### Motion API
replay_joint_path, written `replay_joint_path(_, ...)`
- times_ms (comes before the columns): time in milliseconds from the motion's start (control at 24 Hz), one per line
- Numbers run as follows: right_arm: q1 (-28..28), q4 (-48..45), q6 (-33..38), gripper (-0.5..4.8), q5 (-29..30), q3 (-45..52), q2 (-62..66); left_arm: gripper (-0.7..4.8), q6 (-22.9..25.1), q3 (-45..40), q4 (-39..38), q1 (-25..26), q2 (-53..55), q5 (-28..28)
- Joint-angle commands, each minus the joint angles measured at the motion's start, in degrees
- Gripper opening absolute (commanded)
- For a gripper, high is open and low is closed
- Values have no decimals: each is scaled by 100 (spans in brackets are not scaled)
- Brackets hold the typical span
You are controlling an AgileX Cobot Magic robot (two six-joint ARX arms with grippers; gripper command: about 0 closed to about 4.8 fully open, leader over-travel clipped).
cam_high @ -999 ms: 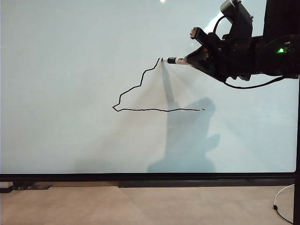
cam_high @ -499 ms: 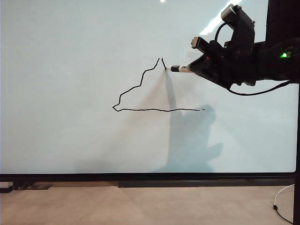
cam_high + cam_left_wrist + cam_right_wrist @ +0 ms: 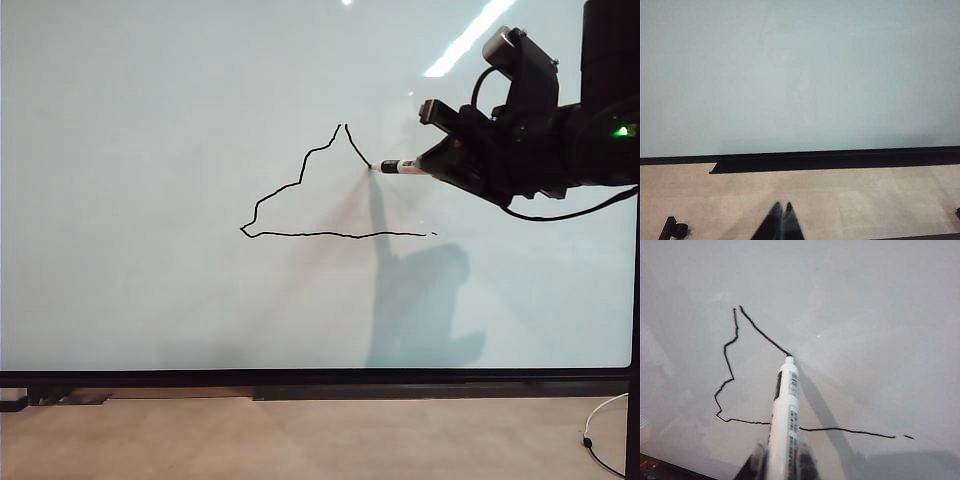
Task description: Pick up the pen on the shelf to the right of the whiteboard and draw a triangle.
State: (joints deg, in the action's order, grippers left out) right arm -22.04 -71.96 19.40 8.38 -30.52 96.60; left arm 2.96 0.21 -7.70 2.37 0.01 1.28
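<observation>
Labels: the pen (image 3: 785, 410) carries a black strip and blocks of small print along its white barrel; the print is too small to read. No other writing is legible.

Orientation: in the exterior view the pen (image 3: 402, 167) lies almost level, its long axis running 3 to 9 o'clock, white tip toward 9 o'clock. The tip touches the whiteboard (image 3: 150, 120) at the lower end of a short stroke descending from the peak of the triangle (image 3: 300, 185).

Triangle: left side and base are drawn. The right side is only begun, leaving a gap between the pen tip and the base's right end. The peak is not quite closed.

Right pincer (image 3: 432, 160): at the 2 o'clock part of the board, clenched on the pen's rear end, as the right wrist view (image 3: 781, 460) confirms.

Left pincer (image 3: 782, 212): fingertips pressed together, grasping nothing, low over the pale floor (image 3: 865, 200) before the board's black lower frame (image 3: 840, 159).
</observation>
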Motion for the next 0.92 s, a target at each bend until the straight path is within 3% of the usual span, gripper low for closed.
replay_joint_path(42, 68, 0, -15, -3, -234, -2, -15, -5, 2, 22, 46, -2, 0, 4)
replay_joint_path(915, 249, 48, -55, -3, -315, 188, 160, -5, 2, 22, 46, -2, 0, 2)
